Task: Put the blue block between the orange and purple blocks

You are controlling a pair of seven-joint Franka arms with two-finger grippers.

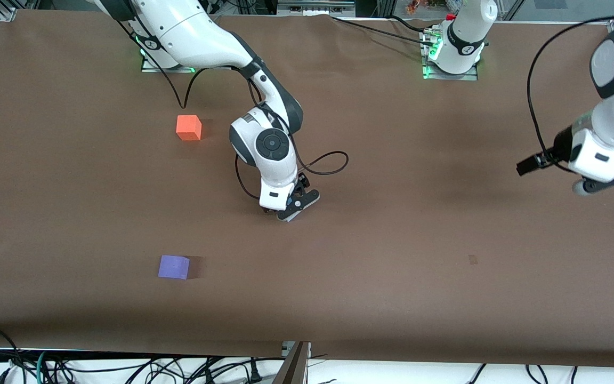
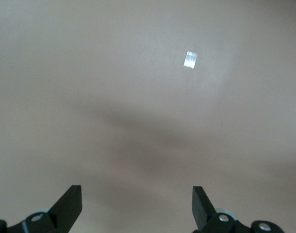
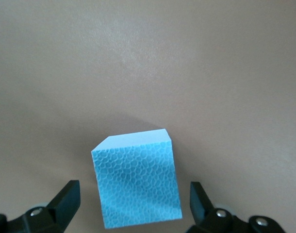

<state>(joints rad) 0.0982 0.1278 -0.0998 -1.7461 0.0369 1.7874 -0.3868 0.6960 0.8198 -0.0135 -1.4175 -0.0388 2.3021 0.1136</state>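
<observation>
The right end effector (image 3: 133, 206), released, straddles the blue block (image 3: 136, 182), which its arm hides in the front view. The orange block (image 1: 188, 127) sits at twelve o'clock of the purple block (image 1: 174, 267). The left end effector (image 2: 137, 206) travels released over bare table (image 2: 138, 73).

Even, bright overhead light on the brown tabletop (image 1: 392, 240), no hard glare in the front view. The orange block (image 1: 188, 127) and purple block (image 1: 174, 266) each throw a short, soft shadow toward the left arm's end. Broad, blurry shadow bands cross both wrist views, which look paler, washed out. 1 small bright glint (image 2: 190, 60) shines in the left wrist view.
</observation>
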